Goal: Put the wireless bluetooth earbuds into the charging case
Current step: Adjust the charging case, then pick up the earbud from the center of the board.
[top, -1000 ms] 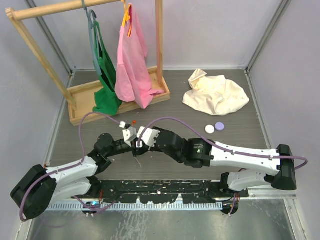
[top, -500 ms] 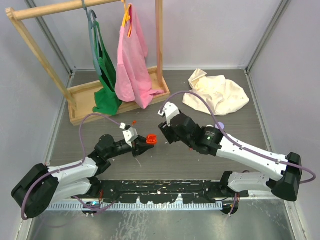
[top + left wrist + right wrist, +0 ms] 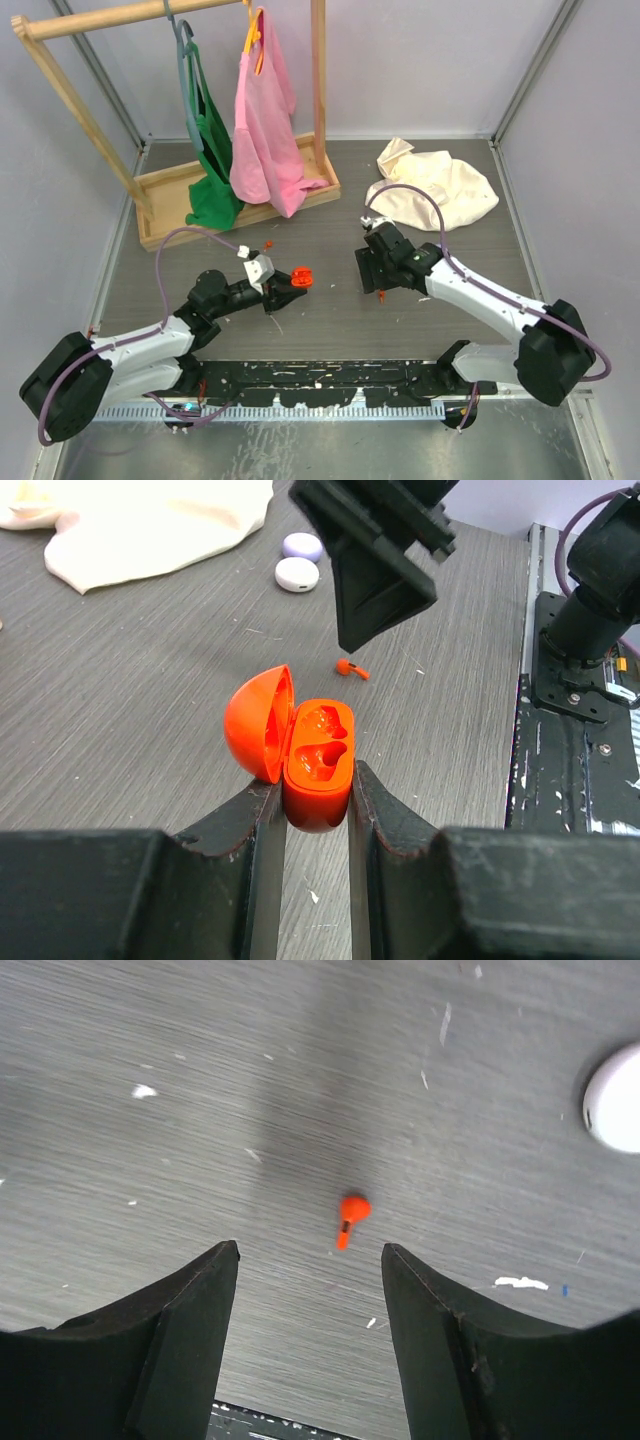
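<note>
red and tiny, so go slow: lower the released right gripper [image 3: 310, 1252] straight onto the earbud [image 3: 350, 1215] lying on the table [image 3: 150, 1060] just ahead of it, pinch the bulb gently, then head for the open case [image 3: 318, 750] clenched in the left gripper [image 3: 315, 785].

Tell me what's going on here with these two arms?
The left pincer grips a small red case, its lid swung open. The right pincer, open and empty, hangs over a tiny red earbud lying loose on the table. That earbud is not yet in the case. A white case and a lilac case sit farther off, near a cream cloth.
</note>
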`<state>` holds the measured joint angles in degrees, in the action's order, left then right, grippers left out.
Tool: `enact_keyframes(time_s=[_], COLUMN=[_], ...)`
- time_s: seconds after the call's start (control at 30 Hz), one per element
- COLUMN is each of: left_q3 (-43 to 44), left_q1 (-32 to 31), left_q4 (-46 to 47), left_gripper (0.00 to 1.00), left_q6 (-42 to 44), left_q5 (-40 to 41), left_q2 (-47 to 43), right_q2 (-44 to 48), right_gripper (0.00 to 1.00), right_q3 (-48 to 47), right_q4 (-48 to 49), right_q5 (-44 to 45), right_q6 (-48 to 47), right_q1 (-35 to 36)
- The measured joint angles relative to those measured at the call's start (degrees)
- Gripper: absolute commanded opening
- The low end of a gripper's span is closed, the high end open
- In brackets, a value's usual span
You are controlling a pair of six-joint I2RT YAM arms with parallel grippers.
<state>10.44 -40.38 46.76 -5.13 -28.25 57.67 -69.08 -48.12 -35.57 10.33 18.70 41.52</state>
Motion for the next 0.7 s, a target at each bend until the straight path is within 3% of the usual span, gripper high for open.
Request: enact_keyframes(time_s=[0.27,0.7], left_q3=[0.00,0.00], left_q1=[0.00,0.00], left_q4=[-0.79,-1.70], left_gripper=[0.00,0.00], left_q6=[-0.02,0.04], left_q5=[-0.02,-0.50], left_q2=[-2.25,-1.14], right_q2=[-7.15,-14.97], right_gripper=[0.58,0.43], right_q3=[2.32,2.84], right_q4=[0.85,3.10], right_q5=[-6.03,-9.16], right_q6=[1.84,2.73], right_q1=[-8.55,-10.27])
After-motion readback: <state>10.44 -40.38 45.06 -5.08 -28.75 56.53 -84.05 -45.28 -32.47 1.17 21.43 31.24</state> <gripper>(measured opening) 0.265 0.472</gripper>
